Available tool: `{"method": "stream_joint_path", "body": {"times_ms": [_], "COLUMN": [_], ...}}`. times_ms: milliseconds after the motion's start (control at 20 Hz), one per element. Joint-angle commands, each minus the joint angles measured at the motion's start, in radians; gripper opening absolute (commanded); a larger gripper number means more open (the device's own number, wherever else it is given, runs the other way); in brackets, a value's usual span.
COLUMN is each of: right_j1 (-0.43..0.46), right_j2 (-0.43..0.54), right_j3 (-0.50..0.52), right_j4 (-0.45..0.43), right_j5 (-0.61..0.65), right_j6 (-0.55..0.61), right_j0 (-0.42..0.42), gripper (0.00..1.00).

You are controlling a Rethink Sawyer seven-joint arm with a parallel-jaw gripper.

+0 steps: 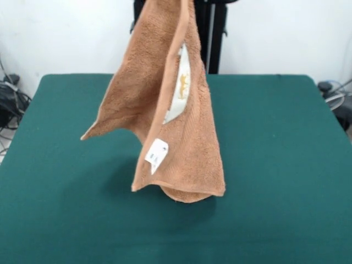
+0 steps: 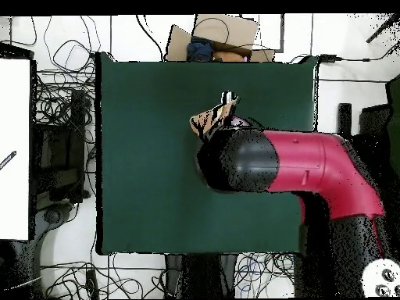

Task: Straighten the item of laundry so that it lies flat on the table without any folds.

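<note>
The orange-tan towel (image 1: 170, 110) hangs in the air from above the top edge of the front view. It droops in long vertical folds, with a white label (image 1: 180, 88) and a small white tag (image 1: 157, 154) showing. Its lowest hem rests on or just above the green table (image 1: 275, 165) near the middle. In the overhead view only a bunched piece of the towel (image 2: 215, 117) shows beside the black end of the red arm (image 2: 312, 168). The gripper is hidden: it lies above the front view's edge and under the arm in the overhead view.
The black pedestal (image 1: 212, 33) stands behind the table's far edge. Cables lie on the floor round the table (image 2: 62, 101). A cardboard box (image 2: 223, 35) sits beyond one table edge, and a white board (image 2: 16, 148) stands at another.
</note>
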Motion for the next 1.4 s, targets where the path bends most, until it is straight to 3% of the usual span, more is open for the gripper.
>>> {"method": "stream_joint_path", "body": {"times_ms": [50, 800, 1400], "right_j1": [-0.013, 0.007, 0.001], "right_j2": [-0.026, -0.122, -0.158], "right_j3": [0.152, 0.187, 0.287], "right_j4": [-0.043, -0.084, -0.1], "right_j5": [-0.097, -0.208, -0.353], "right_j6": [0.162, 0.251, 0.241], "right_j0": [0.063, 0.175, 0.192], "gripper": [0.0, 0.0, 0.0]}}
